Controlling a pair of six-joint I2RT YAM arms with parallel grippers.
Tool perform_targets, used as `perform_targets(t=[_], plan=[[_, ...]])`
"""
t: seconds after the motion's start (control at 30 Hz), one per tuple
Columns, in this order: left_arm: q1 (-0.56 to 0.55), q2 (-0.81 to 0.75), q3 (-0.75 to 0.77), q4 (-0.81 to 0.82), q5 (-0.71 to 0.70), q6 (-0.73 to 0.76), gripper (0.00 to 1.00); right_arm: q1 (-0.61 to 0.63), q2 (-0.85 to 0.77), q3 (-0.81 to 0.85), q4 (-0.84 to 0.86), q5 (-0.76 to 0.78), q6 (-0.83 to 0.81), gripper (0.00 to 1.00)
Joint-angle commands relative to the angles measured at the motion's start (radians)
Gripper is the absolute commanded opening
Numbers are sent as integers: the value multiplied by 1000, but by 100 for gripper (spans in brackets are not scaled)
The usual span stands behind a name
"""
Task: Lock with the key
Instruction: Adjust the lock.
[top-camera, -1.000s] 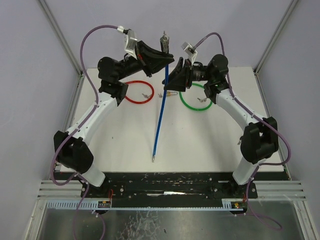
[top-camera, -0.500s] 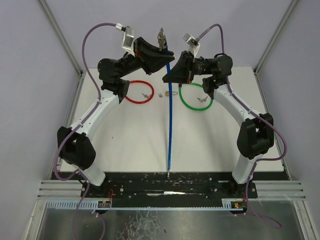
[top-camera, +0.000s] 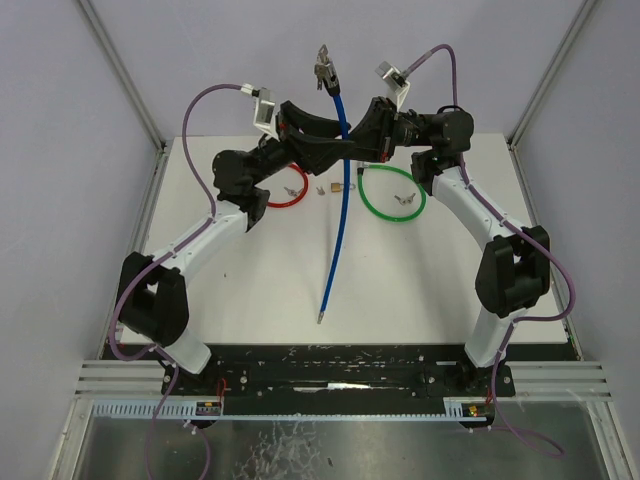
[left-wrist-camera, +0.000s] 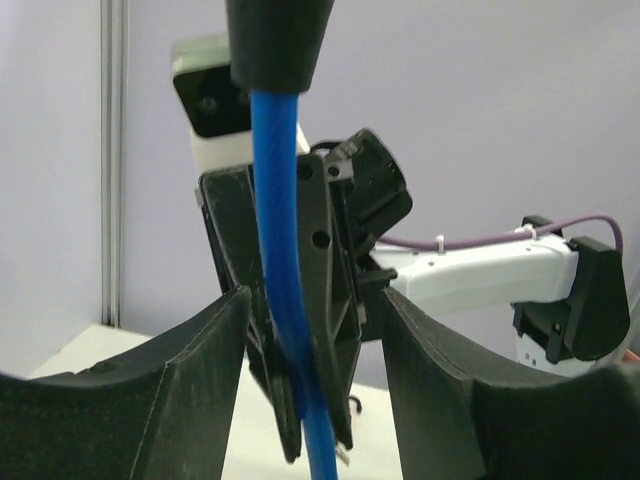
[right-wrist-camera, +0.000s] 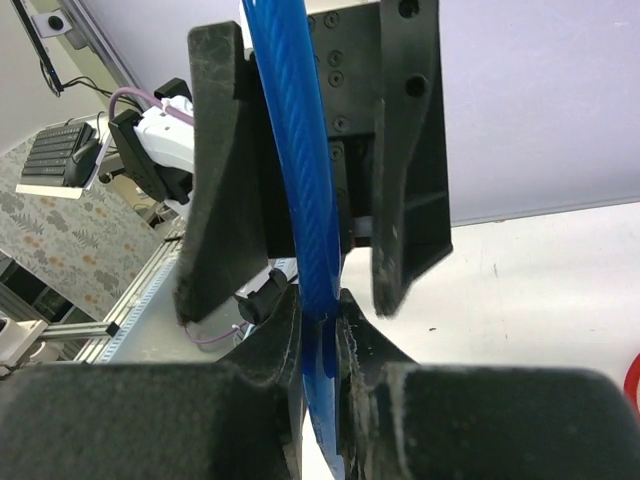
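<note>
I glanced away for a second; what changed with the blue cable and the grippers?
The right gripper closed on the blue cable; the left gripper opened and let it go. The cable's top end rose slightly and its free end swung. The red ring, green ring and padlock stayed put.

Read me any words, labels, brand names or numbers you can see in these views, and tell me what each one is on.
No text can be read in any view.
The small coloured tags on the front rail in the top view are too small to make out.
The blue cable shows no lettering, nor do the wrist views.
</note>
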Motion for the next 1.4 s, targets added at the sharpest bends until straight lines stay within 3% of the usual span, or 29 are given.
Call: perform_targets(t=[0.0,0.17,0.6,0.7,0.77,0.87,1.0,1.07,1.23,1.37], plan=[[-7,-13,10,164,-105,-46,53,1,-36,27,31,45,-12,0],[-9,0,26,214,-158,-98,51,1,-34,18,35,44,-11,0],[-45,71,81,151,-164,-94,44,2,-40,10,46,36,-7,0],[-48,85,96,150,-156,-100,37,2,-39,8,47,36,-10,0],[-48,91,111,146,-145,-101,28,2,-37,8,47,35,-9,0],[-48,95,124,146,-135,-97,3,2,-37,4,46,31,-14,0],[-48,79,138,101,-134,-59,1,2,-44,-3,30,17,-39,0],[-45,70,147,70,-134,-37,1,2,-52,-10,16,9,-60,9],[-25,53,181,6,-110,-27,0,-3,-86,-47,-22,-24,-145,41],[5,36,198,-53,-67,-21,0,-33,-132,-88,-246,-33,-366,50]])
